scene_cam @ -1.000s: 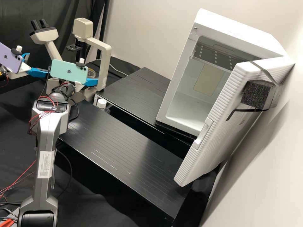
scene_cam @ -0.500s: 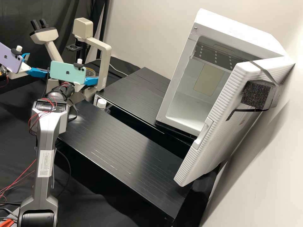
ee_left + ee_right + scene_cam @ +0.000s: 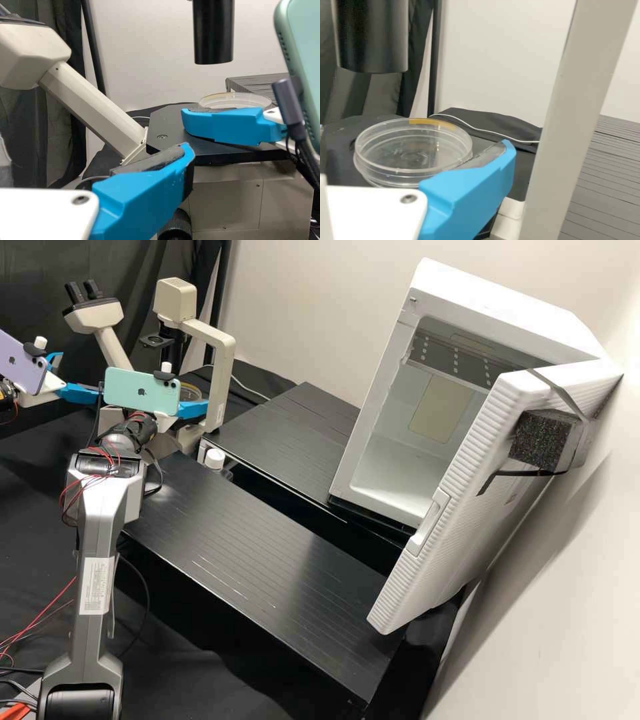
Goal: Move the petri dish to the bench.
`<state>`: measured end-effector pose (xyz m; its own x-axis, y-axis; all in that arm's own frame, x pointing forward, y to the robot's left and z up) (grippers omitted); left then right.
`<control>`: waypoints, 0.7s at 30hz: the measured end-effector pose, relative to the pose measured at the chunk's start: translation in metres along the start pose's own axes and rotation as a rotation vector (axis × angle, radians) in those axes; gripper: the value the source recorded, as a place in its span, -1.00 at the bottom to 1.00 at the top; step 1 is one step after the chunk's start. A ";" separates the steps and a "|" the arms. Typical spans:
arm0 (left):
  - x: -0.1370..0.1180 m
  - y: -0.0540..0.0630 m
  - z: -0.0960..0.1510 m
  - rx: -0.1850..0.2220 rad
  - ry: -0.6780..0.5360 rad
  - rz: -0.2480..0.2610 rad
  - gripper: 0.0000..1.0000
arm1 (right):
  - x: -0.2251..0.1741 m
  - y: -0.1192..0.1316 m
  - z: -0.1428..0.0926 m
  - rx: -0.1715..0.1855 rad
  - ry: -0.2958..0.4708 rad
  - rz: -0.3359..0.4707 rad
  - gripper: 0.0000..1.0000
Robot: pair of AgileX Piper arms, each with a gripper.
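The clear petri dish (image 3: pixel 189 393) lies on the microscope stage, partly hidden by the phone and blue finger of my right gripper (image 3: pixel 193 411). Its round wall and yellow mark show in the right wrist view, where the dish (image 3: pixel 412 155) sits beside the padded inner face of my right gripper (image 3: pixel 470 192). That gripper stands open. Seen across the stage, the same dish (image 3: pixel 235 101) is just beyond a right-arm finger. My left gripper (image 3: pixel 79 392) is open at the far left; close up, my left gripper (image 3: pixel 145 192) is short of the stage, holding nothing.
The microscope's pale upright (image 3: pixel 220 383) rises beside the right gripper, its black tube (image 3: pixel 213 32) above the stage. Black bench platforms (image 3: pixel 260 560) extend toward the white cabinet (image 3: pixel 373 440), whose door (image 3: pixel 460 507) stands ajar at the right. A white-capped bottle (image 3: pixel 215 459) is between platforms.
The right arm's phone and gripper have shifted slightly left, mostly in the first half second. The left arm and the cabinet have kept still.
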<state>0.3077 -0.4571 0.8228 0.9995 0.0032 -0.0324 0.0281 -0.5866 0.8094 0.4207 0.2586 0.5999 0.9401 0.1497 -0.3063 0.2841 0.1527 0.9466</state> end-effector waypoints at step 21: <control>0.000 0.000 0.000 0.000 0.000 0.000 1.00 | 0.000 -0.002 0.000 0.000 0.002 -0.025 -1.00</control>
<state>0.3077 -0.4571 0.8228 0.9995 0.0032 -0.0324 0.0281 -0.5866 0.8094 0.4200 0.2584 0.5978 0.9323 0.1474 -0.3303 0.3078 0.1565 0.9385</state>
